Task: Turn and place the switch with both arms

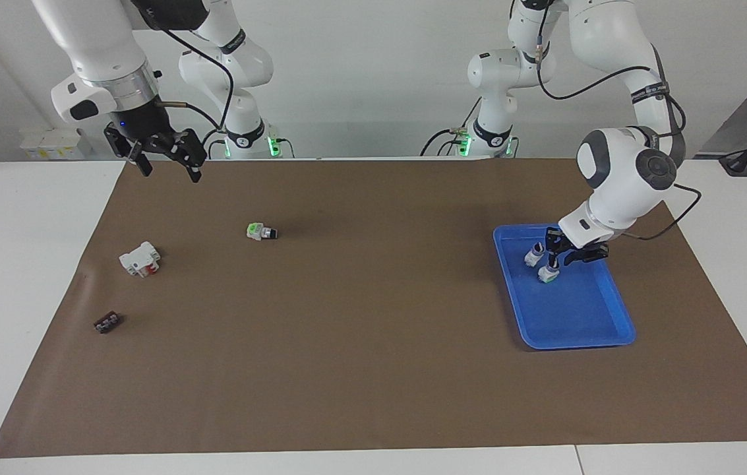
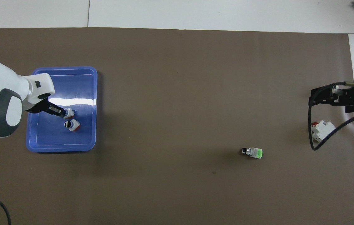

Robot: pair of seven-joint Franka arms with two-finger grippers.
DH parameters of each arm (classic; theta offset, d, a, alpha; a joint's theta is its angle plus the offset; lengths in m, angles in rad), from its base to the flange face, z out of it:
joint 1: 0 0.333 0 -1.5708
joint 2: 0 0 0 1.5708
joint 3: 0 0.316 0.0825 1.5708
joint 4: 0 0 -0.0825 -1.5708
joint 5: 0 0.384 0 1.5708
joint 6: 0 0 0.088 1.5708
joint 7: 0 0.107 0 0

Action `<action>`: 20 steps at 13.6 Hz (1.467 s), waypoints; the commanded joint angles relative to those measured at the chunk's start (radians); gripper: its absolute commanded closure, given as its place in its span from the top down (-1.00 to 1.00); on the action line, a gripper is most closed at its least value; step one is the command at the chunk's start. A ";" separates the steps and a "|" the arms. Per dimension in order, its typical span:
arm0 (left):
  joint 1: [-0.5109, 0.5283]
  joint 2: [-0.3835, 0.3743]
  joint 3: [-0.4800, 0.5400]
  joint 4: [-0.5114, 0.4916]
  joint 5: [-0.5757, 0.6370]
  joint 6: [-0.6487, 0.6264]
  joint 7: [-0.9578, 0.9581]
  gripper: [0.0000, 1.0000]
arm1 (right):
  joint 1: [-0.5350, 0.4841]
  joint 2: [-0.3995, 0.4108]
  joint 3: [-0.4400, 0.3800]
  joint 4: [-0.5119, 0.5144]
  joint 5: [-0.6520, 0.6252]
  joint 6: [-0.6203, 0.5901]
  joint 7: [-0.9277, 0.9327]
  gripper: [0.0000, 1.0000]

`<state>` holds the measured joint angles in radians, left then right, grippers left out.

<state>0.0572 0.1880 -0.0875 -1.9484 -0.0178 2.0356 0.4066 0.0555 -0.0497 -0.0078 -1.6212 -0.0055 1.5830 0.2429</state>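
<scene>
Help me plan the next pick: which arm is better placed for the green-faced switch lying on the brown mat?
Right: the right pincer hangs open over that end; the left pincer is down in the blue plastic tray at an orange-faced switch.

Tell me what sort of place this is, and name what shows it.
Most likely a robotics lab or test bench: two white robot arms bolted at a table, a brown mat laid as a work surface, and small switch parts sorted into a blue tray.
</scene>
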 commanded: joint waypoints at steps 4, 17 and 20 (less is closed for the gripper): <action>-0.007 -0.110 0.006 0.022 0.018 -0.090 -0.003 1.00 | -0.016 -0.015 0.009 -0.022 -0.031 -0.021 -0.025 1.00; -0.020 -0.213 0.003 0.395 -0.002 -0.472 -0.109 1.00 | -0.017 -0.015 0.011 -0.023 -0.022 -0.017 -0.013 1.00; -0.020 -0.141 0.003 0.541 -0.028 -0.574 -0.141 1.00 | -0.017 -0.015 0.009 -0.023 -0.021 -0.017 -0.013 1.00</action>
<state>0.0350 -0.0435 -0.0840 -1.5478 -0.0285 1.5431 0.2960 0.0536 -0.0497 -0.0085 -1.6263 -0.0212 1.5649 0.2389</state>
